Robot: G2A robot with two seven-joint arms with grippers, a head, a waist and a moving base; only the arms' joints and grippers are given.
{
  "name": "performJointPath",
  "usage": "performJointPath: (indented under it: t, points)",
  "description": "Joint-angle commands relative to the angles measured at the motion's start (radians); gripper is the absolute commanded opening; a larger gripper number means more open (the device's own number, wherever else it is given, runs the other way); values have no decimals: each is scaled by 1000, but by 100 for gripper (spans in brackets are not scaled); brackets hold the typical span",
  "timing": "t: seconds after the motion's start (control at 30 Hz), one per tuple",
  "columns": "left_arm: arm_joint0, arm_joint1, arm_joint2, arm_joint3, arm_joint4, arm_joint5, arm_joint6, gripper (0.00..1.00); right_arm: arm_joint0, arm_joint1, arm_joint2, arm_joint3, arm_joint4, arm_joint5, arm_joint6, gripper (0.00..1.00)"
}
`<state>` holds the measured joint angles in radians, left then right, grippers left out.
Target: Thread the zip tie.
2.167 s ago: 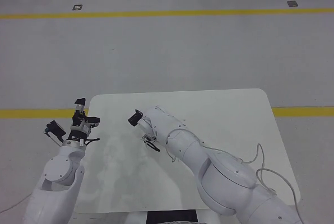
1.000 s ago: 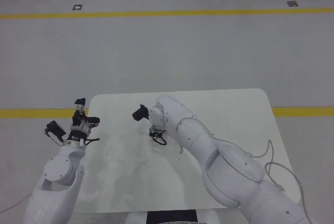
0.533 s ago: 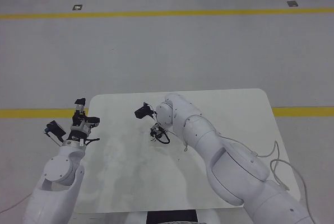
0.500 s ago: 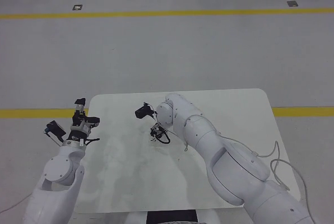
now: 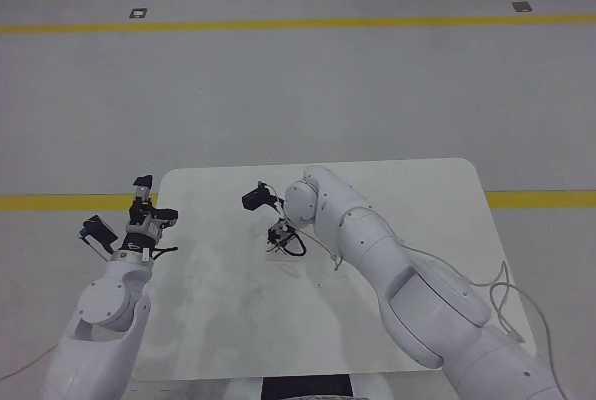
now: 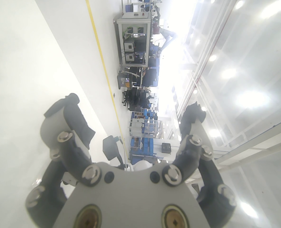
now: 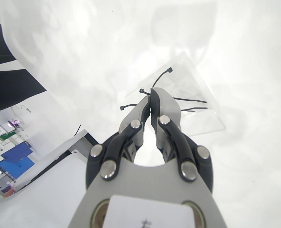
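Observation:
Several black zip ties (image 7: 192, 100) lie fanned on a clear plastic sheet (image 7: 203, 84) on the white table (image 5: 418, 290). My right gripper (image 7: 150, 94) hangs just above them, shut, with one curved zip tie (image 7: 162, 75) coming out from its tips. From above, the right gripper (image 5: 277, 238) is over the table's left-middle part. At the table's left edge my left gripper (image 5: 150, 200) is held up, and its wrist view shows the left gripper (image 6: 131, 112) open with nothing between the fingers.
A thin black strand (image 7: 77, 129) lies on the table apart from the sheet. The table's rounded left edge (image 5: 168, 185) runs close by the left arm. Bare white tabletop spreads to the right and the front.
The right arm has swung to the right and a little toward the table's far side, turning its gripper almost in place. The left arm has stayed still.

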<state>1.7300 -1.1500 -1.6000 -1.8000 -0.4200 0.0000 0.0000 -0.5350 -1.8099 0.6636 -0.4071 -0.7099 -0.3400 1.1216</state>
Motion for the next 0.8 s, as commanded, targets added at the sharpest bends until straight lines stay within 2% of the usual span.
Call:
performJointPath:
  t: [0.0, 0.53, 0.77]
  points:
    - [0, 0, 0, 0, 0, 0, 0, 100, -6, 10, 5, -18, 0, 0, 2, 0]
    - [0, 0, 0, 0, 0, 0, 0, 100, -75, 95, 68, -174, 16, 0, 29, 0]
    - [0, 0, 0, 0, 0, 0, 0, 100, -111, 120, 89, -242, 19, 6, 44, 0]
